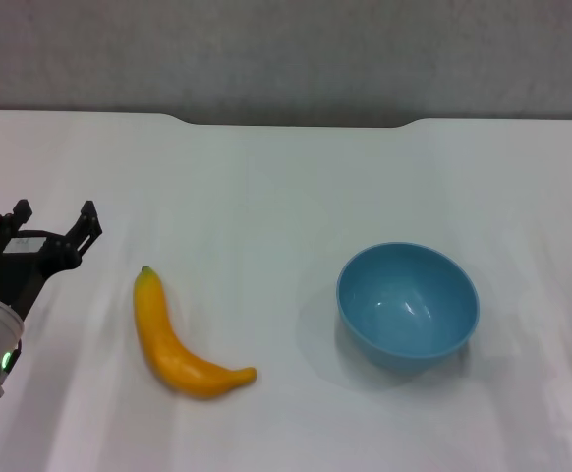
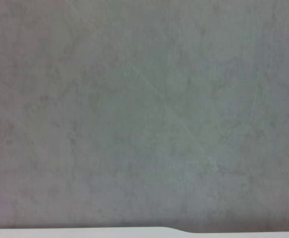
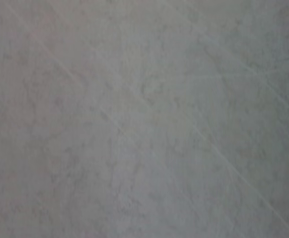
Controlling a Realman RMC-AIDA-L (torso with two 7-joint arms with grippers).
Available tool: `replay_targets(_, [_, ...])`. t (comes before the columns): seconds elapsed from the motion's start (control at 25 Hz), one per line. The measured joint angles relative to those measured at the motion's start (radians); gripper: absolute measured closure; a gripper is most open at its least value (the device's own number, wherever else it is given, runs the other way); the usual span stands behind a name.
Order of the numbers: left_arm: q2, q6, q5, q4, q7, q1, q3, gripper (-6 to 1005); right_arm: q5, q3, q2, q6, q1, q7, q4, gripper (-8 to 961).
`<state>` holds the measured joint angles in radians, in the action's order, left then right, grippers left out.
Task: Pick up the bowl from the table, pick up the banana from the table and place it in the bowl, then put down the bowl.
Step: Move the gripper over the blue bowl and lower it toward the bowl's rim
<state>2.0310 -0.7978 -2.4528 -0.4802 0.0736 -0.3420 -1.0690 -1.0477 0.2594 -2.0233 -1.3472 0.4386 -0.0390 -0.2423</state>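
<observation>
A yellow-orange banana (image 1: 176,342) with a dark-green stem tip lies on the white table (image 1: 266,187), left of centre. A light-blue bowl (image 1: 408,305) stands upright and empty to its right, apart from it. My left gripper (image 1: 54,218) is open and empty over the table's left side, left of the banana and a little farther back. My right gripper is out of view. The wrist views show neither the bowl nor the banana.
The table's far edge has a shallow notch (image 1: 296,122) in front of a grey wall (image 1: 286,49). The left wrist view shows that wall and a strip of table edge (image 2: 85,232). The right wrist view shows only a grey surface.
</observation>
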Motion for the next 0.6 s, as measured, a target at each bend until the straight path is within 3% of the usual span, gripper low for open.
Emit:
replay_targets(0.24, [-0.006,0.054,-0.004,-0.05,0.0,0.0,0.002,108,-0.006,0.006,0.002,0.0,-0.001,0.001,-0.004,369])
replay_targets(0.44, [-0.038,0.187,-0.04,-0.201,0.0,0.017,-0.014,108,-0.045,0.005,0.011,0.001,-0.001,-0.016,-0.006,369])
replay_targets(0.6, [-0.061,0.327,-0.044,-0.291,-0.003,0.023,-0.029,108,-0.098,0.007,0.019,0.019,0.007,-0.144,0.017,369])
